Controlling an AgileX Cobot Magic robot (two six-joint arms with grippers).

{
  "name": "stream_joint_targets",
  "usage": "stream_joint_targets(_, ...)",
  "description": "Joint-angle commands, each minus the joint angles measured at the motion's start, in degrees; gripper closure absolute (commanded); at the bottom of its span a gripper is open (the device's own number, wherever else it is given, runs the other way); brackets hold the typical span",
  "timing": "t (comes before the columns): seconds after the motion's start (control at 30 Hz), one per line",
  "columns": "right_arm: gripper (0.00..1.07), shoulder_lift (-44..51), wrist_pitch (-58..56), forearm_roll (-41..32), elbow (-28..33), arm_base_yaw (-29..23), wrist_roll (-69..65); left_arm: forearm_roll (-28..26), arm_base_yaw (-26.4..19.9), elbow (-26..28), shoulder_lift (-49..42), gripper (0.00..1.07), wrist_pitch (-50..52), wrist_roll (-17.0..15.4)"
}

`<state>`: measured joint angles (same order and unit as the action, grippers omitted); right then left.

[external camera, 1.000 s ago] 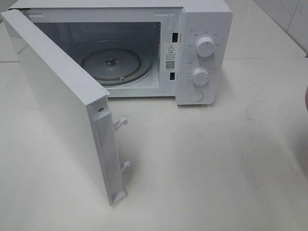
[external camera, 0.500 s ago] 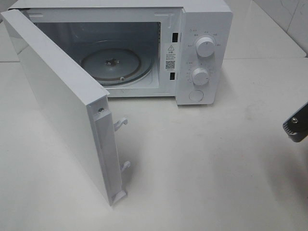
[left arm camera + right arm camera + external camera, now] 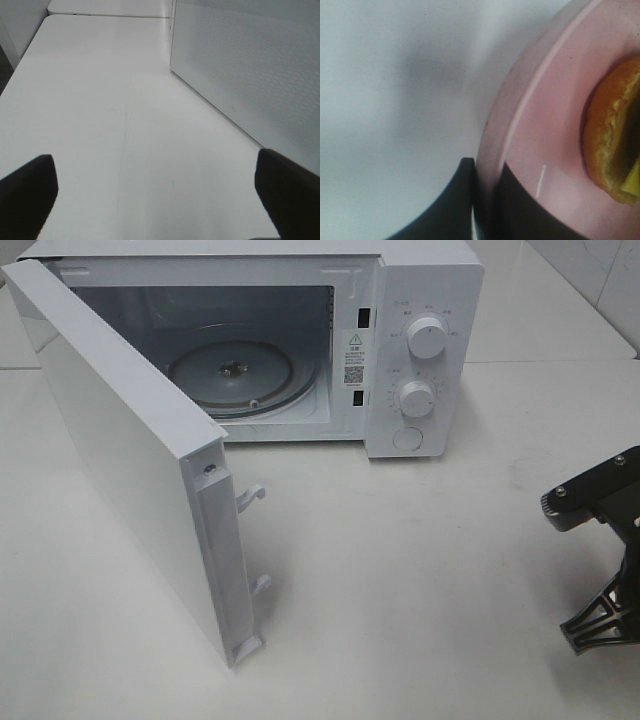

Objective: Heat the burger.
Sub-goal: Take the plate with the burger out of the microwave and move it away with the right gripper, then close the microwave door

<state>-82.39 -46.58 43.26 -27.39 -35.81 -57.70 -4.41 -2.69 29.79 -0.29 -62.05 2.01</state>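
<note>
In the right wrist view my right gripper (image 3: 487,192) is shut on the rim of a round pink plate (image 3: 545,135). The burger (image 3: 612,140) lies on that plate; only part of its golden-brown bun and a bit of yellow cheese show at the picture's edge. In the exterior view the right arm's black end (image 3: 598,505) is at the right edge, above the table; plate and burger are out of view there. My left gripper (image 3: 160,200) is open and empty, low over the table beside the microwave door (image 3: 250,75).
The white microwave (image 3: 425,290) stands at the back with its door (image 3: 120,460) swung wide open to the left. Its glass turntable (image 3: 230,375) is bare. Two dials (image 3: 427,337) sit on its right panel. The white table (image 3: 420,570) stretches in front.
The right arm has come in from the right edge of the exterior view and moved leftward. The microwave and its door have not moved.
</note>
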Motion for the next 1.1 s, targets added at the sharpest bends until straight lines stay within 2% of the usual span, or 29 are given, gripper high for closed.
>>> stream_joint_targets(0.03, 1.07, -2.81, -0.86, 4.01, -0.23, 0.00, -3.09, 0.00, -0.17, -0.17, -0.86, 0.07, 0.63, -0.29)
stream_joint_targets(0.33, 1.07, -14.50, 3.72, 7.51, -0.23, 0.00, -12.55, 0.00, -0.17, -0.17, -0.86, 0.07, 0.63, -0.29)
stream_joint_targets(0.53, 1.03, -17.59, 4.53, 7.96, -0.23, 0.00, -15.41, 0.00, -0.17, -0.17, -0.86, 0.07, 0.63, -0.29)
stream_joint_targets(0.6, 0.97, -17.59, 5.44, 7.96, -0.34, 0.00, -15.41, 0.00, -0.17, -0.17, -0.86, 0.07, 0.63, -0.29)
stream_joint_targets(0.63, 0.97, -17.59, 5.44, 7.96, -0.34, 0.00, -15.41, 0.00, -0.17, -0.17, -0.86, 0.07, 0.63, -0.29)
stream_joint_targets(0.67, 0.90, -17.59, 5.39, 8.02, -0.63, 0.00, -15.36, 0.00, -0.17, -0.17, -0.86, 0.07, 0.63, -0.29)
stream_joint_targets(0.77, 0.86, -17.59, 4.87, 7.73, -1.26, 0.00, -14.73, 0.00, -0.17, -0.17, -0.86, 0.07, 0.63, -0.29)
stream_joint_targets(0.83, 0.71, -17.59, 3.78, 6.19, -2.58, 0.00, -12.72, 0.00, -0.17, -0.17, -0.86, 0.07, 0.63, -0.29)
stream_joint_targets(0.87, 0.71, -17.59, 3.78, 6.19, -2.58, 0.00, -12.72, 0.00, -0.17, -0.17, -0.86, 0.07, 0.63, -0.29)
stream_joint_targets(0.9, 0.65, -17.59, 1.72, 4.18, -4.18, 0.00, -10.20, 0.00, -0.17, -0.17, -0.86, 0.07, 0.63, -0.29)
stream_joint_targets(1.1, 0.61, -17.36, -4.07, -0.40, -8.25, 0.00, -2.92, 0.00, -0.17, -0.17, -0.86, 0.07, 0.63, -0.29)
